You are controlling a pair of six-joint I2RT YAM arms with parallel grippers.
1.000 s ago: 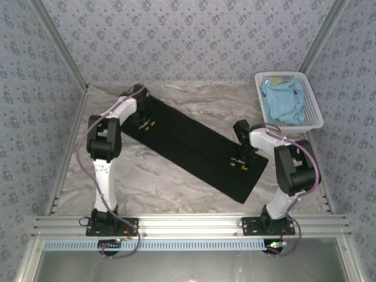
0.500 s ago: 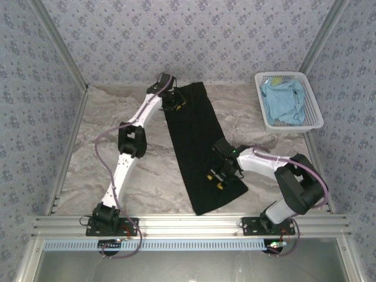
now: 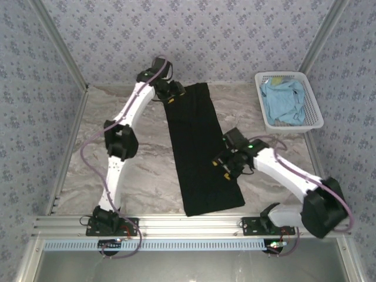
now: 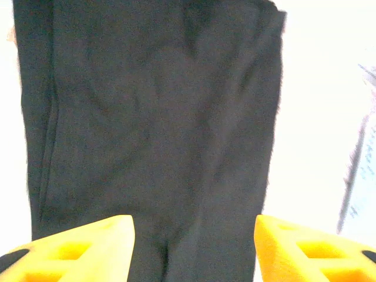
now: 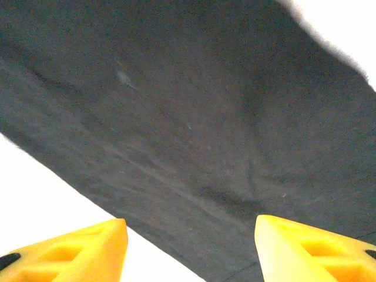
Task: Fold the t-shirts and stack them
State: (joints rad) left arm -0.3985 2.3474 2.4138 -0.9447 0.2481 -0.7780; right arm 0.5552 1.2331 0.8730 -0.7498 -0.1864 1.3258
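You've got the black t-shirt [image 3: 197, 147] lying as one long narrow strip down the table [image 3: 147, 170], cross-folds not yet made. Left gripper [image 3: 171, 97] hangs spread over its far end, right gripper [image 3: 226, 170] spread at its right edge, neither pinching. The light blue t-shirt [image 3: 285, 103] sits crumpled in the basket [image 3: 314, 120], unfolded. Count: two shirts, one basket

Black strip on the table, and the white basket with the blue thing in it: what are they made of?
Black shirt: soft matte fabric, probably a cotton knit; it lies flat with faint creases. Basket: white plastic, judging by its rigid moulded lattice walls. Blue shirt: light fabric, crumpled into soft folds.
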